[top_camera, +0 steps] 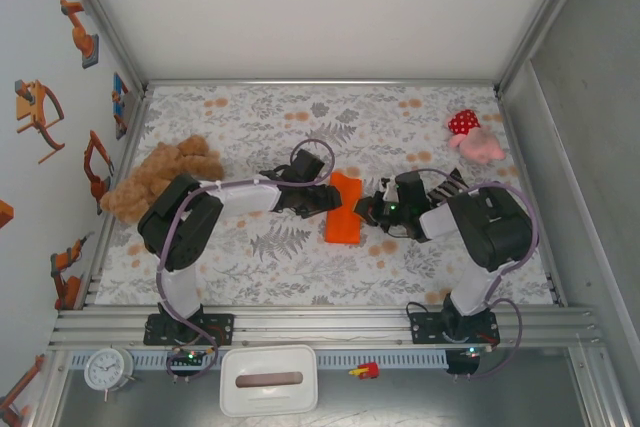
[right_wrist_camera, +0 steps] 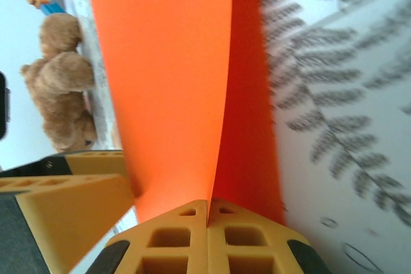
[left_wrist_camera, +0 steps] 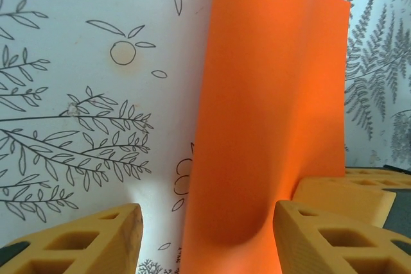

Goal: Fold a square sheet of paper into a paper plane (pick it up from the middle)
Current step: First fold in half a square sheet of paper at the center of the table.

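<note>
The orange sheet of paper lies mid-table, folded lengthwise into a narrow strip with one flap standing up. My left gripper is at its left side. In the left wrist view the gripper is open, and the bulging paper stands between its fingers, against the right one and clear of the left. My right gripper is at the paper's right side. Its fingertips are pressed together, shut on the near edge of the paper.
A brown teddy bear lies by the left wall. A red-and-pink polka-dot plush sits at the back right. Walls close the table on the left, back and right. A white box and a clock sit below the front rail.
</note>
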`<act>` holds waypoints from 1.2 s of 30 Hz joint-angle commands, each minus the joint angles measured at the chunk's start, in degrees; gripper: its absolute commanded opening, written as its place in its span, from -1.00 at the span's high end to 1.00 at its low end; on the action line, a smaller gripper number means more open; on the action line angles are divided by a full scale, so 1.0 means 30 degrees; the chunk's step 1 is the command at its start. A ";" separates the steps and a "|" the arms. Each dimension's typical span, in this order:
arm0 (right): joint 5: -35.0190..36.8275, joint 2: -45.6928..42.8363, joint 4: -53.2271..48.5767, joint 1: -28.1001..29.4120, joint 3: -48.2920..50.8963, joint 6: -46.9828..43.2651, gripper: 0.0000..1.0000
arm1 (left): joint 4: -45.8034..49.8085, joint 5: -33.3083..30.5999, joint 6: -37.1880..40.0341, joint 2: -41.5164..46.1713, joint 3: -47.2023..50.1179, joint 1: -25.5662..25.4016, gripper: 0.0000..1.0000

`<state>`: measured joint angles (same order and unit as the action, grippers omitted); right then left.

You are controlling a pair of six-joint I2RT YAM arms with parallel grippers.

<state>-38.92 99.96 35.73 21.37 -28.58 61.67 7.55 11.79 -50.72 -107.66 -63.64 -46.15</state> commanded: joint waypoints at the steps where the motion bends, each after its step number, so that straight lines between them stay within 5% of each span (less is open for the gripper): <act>1: 0.0763 -0.1364 -0.2968 -0.0102 -0.0813 -0.1791 1.00 | 0.0672 0.0181 0.0625 -0.0361 -0.0628 -0.0118 -0.11; 19: -0.0809 0.0049 -0.1538 -0.0002 -0.1736 -0.1433 1.00 | 0.0207 0.0734 0.0443 -0.0250 -0.0288 -0.0378 -0.13; 29: -0.0944 0.0472 -0.2633 0.0257 -0.2548 -0.2021 1.00 | 0.1037 -0.0144 0.0275 -0.0527 -0.0446 -0.0393 0.10; 36: 0.1714 -0.2217 -0.8596 0.0210 -0.3594 -0.4897 0.53 | 0.1994 -0.1532 -0.0076 -0.0810 -0.0346 -0.0385 0.33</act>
<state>-38.52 97.78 19.46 21.71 -37.15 52.38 10.83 9.67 -50.70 -108.73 -64.49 -47.18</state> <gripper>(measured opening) 0.215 0.338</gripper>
